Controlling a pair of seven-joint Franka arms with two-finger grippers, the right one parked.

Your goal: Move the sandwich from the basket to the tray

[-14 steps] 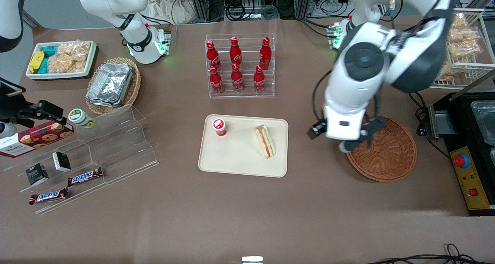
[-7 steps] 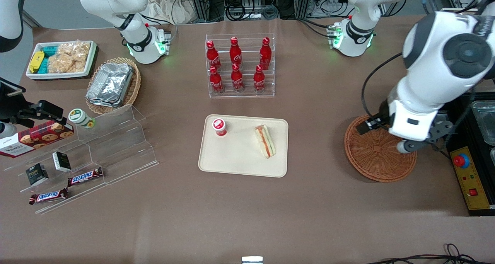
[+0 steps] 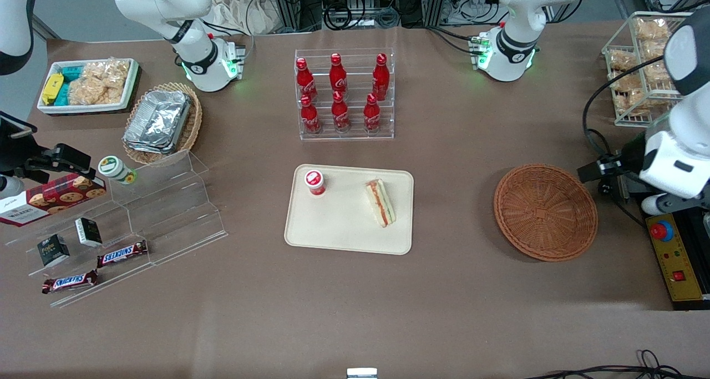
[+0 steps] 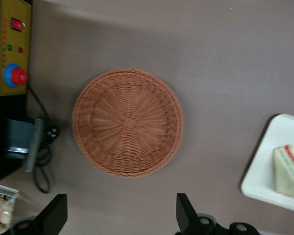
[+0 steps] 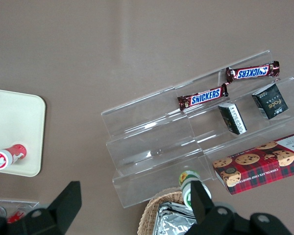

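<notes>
Swung clear of basket [image 3: 546,212] since half a second ago, out toward working arm's end of table. My gripper [image 4: 121,216] hangs high, fingers [image 4: 185,212] spread wide, nothing between them. Basket sits below me on table, nothing in it. Sandwich [image 3: 380,202] lies on tray [image 3: 348,230], well apart from me, toward parked arm's end. Red-capped bottle [image 3: 315,182] shares tray, apart from sandwich.

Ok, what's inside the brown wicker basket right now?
Nothing: the basket shows bare weave across its whole bowl, nothing covered. The sandwich lies on the tray beside a small red-capped bottle. The gripper, open and holding nothing, hangs above the table beside the basket.
</notes>
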